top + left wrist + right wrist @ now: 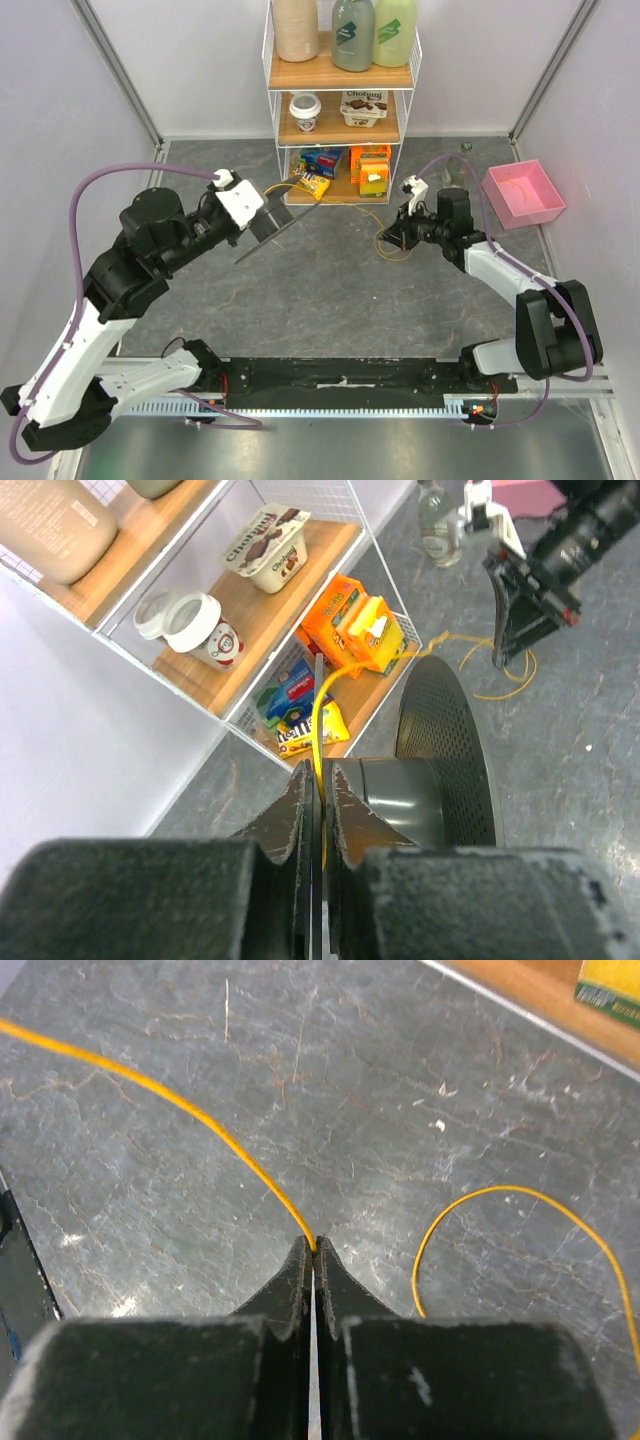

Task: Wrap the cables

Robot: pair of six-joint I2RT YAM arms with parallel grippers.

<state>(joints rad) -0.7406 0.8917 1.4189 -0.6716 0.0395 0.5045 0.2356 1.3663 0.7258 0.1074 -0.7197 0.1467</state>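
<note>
The cable is one thin yellow wire [395,258]. It runs from the dark grey spool [278,225] past the foot of the shelf to loose loops on the table under my right gripper [394,238]. My left gripper [320,780] is shut on the spool's thin near flange, with the wire [318,720] coming up out of the same pinch. The spool's barrel [420,790] and perforated far flange sit just right of the fingers. My right gripper [314,1248] is shut on the wire [215,1130], low over the table. A second loop [500,1192] lies to its right.
A white wire shelf [342,75] with bottles, yoghurt cups and snack boxes stands at the back centre, close behind the spool. A pink bin [525,192] is at the back right, with a small bottle [455,168] beside it. A black rail [340,378] runs along the near edge.
</note>
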